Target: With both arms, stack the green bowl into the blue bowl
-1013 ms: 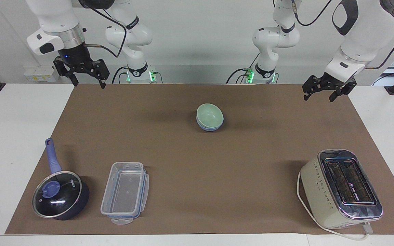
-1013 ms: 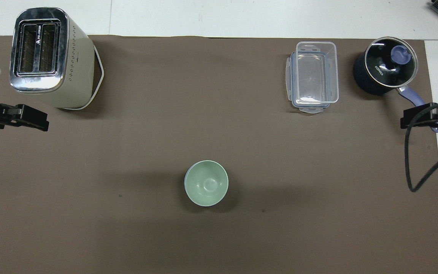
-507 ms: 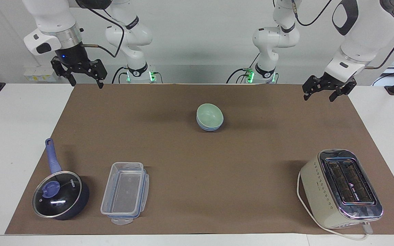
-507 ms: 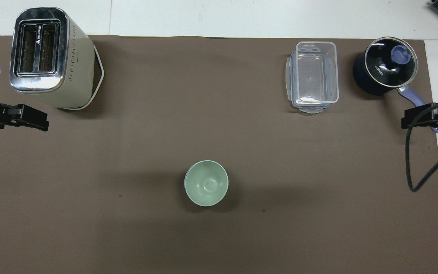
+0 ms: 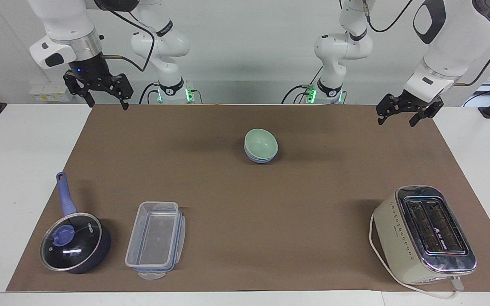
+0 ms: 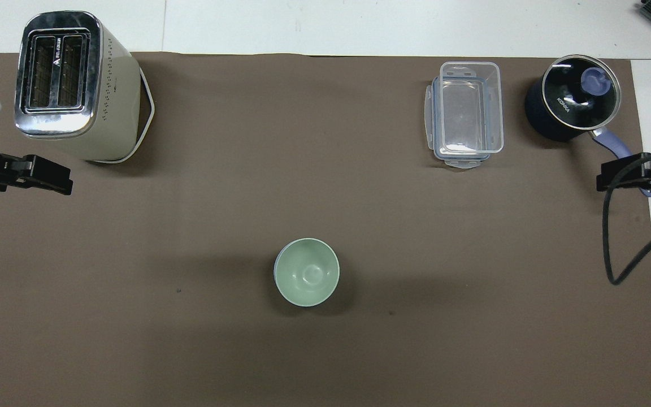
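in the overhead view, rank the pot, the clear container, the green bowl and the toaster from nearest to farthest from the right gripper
From the right gripper:
1. Pot, at the right arm's end.
2. Clear container, beside the pot.
3. Green bowl, mid-mat, nested in the blue bowl.
4. Toaster, at the left arm's end.

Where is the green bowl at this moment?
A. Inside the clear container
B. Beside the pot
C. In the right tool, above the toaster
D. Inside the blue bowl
D: the green bowl sits nested in the blue bowl, whose rim shows just under it, mid-mat.
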Controlling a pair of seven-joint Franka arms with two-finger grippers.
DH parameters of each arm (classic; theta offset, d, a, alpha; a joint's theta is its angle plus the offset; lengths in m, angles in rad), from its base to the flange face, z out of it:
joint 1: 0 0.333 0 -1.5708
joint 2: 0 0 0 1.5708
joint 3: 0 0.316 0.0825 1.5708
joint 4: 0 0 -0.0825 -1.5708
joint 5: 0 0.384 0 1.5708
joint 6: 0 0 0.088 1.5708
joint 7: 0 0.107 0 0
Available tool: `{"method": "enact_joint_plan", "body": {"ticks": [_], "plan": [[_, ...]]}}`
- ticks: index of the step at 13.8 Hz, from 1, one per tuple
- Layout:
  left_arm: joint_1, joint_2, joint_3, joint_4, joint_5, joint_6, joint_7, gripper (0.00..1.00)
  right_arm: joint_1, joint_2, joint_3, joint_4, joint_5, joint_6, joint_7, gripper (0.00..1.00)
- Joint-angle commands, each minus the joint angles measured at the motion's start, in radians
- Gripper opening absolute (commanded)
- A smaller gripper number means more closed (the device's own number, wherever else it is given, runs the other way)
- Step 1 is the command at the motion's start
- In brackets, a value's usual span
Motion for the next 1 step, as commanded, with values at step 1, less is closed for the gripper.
{"method": "enact_joint_plan", "body": {"ticks": [1], "plan": [[0.016,0.001,-0.009,0.0,-0.012,0.009,-0.007,1.0,-0.016,-0.002,0.008,0.002,0.013,-0.002,-0.029,1.0]]}}
